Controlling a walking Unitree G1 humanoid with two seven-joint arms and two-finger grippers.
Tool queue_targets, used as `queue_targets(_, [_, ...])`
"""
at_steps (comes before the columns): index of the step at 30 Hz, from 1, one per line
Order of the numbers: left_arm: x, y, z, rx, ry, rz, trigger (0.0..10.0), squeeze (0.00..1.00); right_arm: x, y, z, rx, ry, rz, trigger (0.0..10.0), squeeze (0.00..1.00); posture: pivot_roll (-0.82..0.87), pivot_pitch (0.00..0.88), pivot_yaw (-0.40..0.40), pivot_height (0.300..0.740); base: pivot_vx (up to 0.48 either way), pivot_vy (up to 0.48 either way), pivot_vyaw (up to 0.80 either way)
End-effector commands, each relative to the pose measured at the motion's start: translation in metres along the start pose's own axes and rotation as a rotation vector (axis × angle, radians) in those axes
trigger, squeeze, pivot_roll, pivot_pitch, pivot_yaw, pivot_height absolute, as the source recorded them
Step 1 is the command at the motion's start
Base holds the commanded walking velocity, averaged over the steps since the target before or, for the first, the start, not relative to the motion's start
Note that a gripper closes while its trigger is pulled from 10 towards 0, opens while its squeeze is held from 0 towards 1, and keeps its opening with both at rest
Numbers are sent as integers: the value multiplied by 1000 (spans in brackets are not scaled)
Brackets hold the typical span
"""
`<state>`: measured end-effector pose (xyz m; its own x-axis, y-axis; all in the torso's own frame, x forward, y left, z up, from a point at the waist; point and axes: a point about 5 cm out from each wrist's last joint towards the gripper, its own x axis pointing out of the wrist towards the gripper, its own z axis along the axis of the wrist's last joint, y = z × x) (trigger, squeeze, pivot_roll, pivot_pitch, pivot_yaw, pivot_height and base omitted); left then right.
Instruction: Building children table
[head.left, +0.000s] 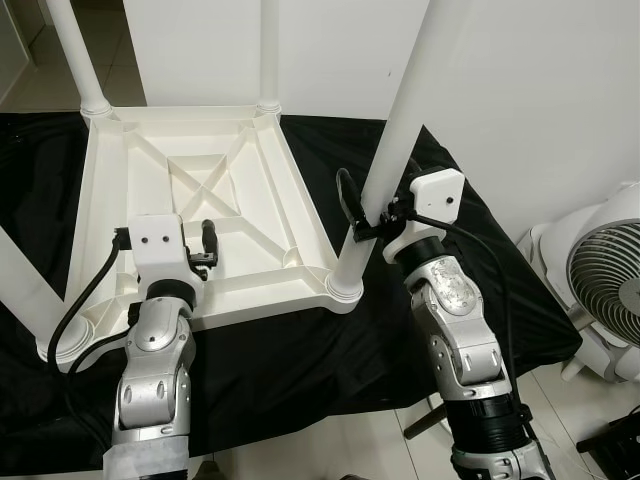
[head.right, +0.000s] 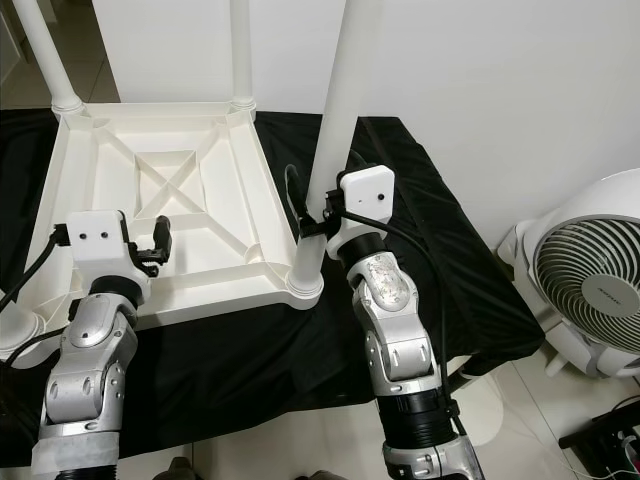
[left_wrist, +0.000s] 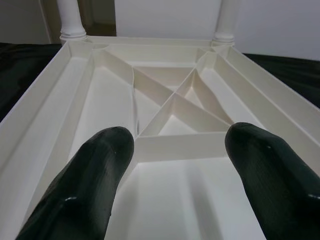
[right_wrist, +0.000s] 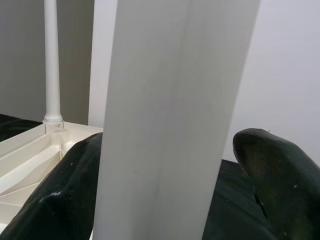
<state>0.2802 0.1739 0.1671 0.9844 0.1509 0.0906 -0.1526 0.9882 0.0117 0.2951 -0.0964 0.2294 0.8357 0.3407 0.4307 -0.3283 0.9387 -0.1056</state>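
Seating last white plastic tube leg (head.left: 400, 130) into near-right corner socket of upturned white ribbed tabletop (head.left: 215, 205), frame centre. Right gripper (head.left: 368, 222) astride leg, slack one side. Left gripper (head.left: 207, 247) spread, empty. Next: press down, check seating.

Home room: tiled floor (head.left: 330, 450), plain white wall (head.left: 530, 90), white pedestal fan (head.right: 590, 285), black cloth (head.left: 300, 370) as workspace.

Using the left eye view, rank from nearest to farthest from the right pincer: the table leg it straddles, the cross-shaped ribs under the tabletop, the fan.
1. Table leg: between the right pincer's fingers, at the tabletop's near right corner.
2. Cross-shaped ribs: off to the robot's left, mid-tabletop.
3. Fan: far right, on the floor beyond the black cloth.
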Motion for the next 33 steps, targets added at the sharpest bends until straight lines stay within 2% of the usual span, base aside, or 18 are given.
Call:
queue_targets(1, [-2, 7, -5, 18, 19, 97, 10000, 0, 4, 1, 3, -4, -7, 11, 10000, 0, 160, 30, -88, 740, 0, 0, 0])
queue_targets(2, [-5, 17, -10, 41, 37, 117, 10000, 0, 4, 2, 3, -13, -2, 41, 10000, 0, 161, 27, -87, 740, 0, 0, 0])
queue_targets(5, [-6, 20, -11, 46, 42, 123, 10000, 0, 4, 2, 3, -15, -1, 48, 10000, 0, 161, 27, -87, 740, 0, 0, 0])
queue_targets(7, [-10, 28, -18, 47, 74, 183, 10000, 0, 4, 3, 2, -12, 0, 62, 10000, 0, 164, 23, -88, 740, 0, 0, 0])
queue_targets(10, [-12, 31, -21, 48, 86, 209, 10000, 0, 4, 3, 3, -10, 0, 65, 10000, 0, 166, 21, -88, 740, 0, 0, 0])
queue_targets(11, [-15, 35, -24, 47, 100, 249, 10000, 0, 4, 3, 3, -3, 1, 65, 10000, 0, 171, 20, -91, 740, 0, 0, 0])
queue_targets(14, [-16, 37, -24, 44, 104, 265, 10000, 0, 4, 4, 3, -2, 4, 68, 10000, 0, 175, 19, -91, 740, 0, 0, 0])
queue_targets(20, [-17, 37, -24, 44, 103, 270, 10000, 0, 5, 4, 2, -4, 15, 77, 10000, 0, 174, 19, -93, 740, 0, 0, 0])
queue_targets(23, [-19, 32, -26, 30, 112, 276, 10000, 0, 7, 3, 4, -43, 26, 82, 10000, 0, 171, 17, -95, 740, 0, 0, 0])
queue_targets(27, [-20, 28, -27, 24, 116, 273, 10000, 0, 9, 2, 8, -34, 19, 75, 10000, 0, 171, 17, -96, 740, 0, 0, 0])
queue_targets(33, [-20, 24, -23, 29, 91, 251, 10000, 0, 15, 3, 29, -31, -46, 88, 10000, 0, 171, 13, -95, 740, 0, 0, 0])
